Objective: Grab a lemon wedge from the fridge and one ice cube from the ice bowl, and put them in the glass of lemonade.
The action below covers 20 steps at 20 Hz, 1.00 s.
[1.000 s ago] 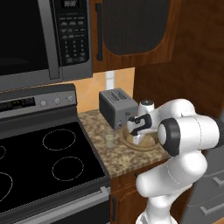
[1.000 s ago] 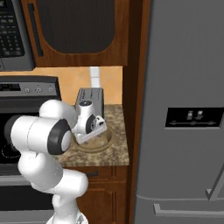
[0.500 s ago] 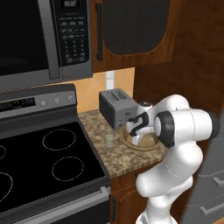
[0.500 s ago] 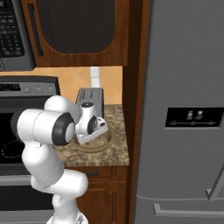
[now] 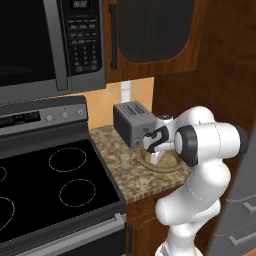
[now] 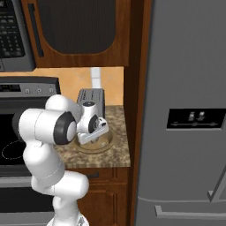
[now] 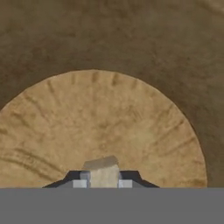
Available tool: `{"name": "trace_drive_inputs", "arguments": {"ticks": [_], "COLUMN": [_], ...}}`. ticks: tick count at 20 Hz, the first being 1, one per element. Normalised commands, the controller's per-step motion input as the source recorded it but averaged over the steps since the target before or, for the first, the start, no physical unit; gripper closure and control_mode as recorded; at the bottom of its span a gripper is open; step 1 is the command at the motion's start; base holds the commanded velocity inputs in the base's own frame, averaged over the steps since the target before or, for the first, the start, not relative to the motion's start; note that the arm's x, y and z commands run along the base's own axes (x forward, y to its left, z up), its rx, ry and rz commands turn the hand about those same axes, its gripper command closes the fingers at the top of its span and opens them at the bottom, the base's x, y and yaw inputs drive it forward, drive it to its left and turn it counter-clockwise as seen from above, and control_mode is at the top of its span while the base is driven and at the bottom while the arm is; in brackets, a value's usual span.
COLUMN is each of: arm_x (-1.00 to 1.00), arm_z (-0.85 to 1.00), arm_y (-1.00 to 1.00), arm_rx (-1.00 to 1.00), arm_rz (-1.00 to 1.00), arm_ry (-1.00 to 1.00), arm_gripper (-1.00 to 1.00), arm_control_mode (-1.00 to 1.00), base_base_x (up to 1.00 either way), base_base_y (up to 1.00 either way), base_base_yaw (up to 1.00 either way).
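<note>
The tan ice bowl (image 5: 169, 163) (image 6: 109, 142) sits on the counter in front of the toaster. My gripper (image 5: 154, 158) (image 6: 87, 139) reaches down into it. Close up, the bowl's wooden floor (image 7: 100, 118) lies under the hand, and a pale ice cube (image 7: 102, 171) sits squeezed between the two tips of the gripper (image 7: 103, 181). The small glass of lemonade (image 5: 125, 161) stands on the counter to the bowl's left. The grey fridge (image 6: 185, 110) stands to the right with its doors shut. The lemon wedge is out of view.
A silver toaster (image 5: 131, 122) (image 6: 90, 98) stands right behind the bowl. The black stove (image 5: 55, 180) lies to the left under the microwave (image 5: 45, 45). A wooden cabinet side (image 6: 134, 88) separates the narrow counter from the fridge.
The fingers have closed from wide open onto the ice cube in the bowl. The elbow has swung a little; the hand stays over the bowl.
</note>
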Motion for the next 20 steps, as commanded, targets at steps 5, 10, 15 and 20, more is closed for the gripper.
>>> {"name": "trace_drive_inputs", "arguments": {"ticks": [5, 10, 15, 20], "arm_x": [-0.24, -0.44, -0.32, -0.21], "arm_z": [0.17, 0.65, 0.58, 0.61], "arm_y": [0.02, 0.24, 0.48, 0.42], "arm_rx": [0.0, -0.04, -0.11, -0.08], "arm_rz": [0.0, 0.0, -0.05, -0.07], "arm_ry": [-0.05, -0.22, -0.26, -0.21], "arm_gripper": [1.0, 1.0, 1.0, 1.0], "arm_control_mode": [-1.0, -1.0, -1.0, -1.0], "base_base_x": [0.0, 0.0, 0.0, 0.0], "base_base_y": [0.0, 0.0, 0.0, 0.0], "base_base_yaw": [0.0, 0.0, 0.0, 0.0]}}
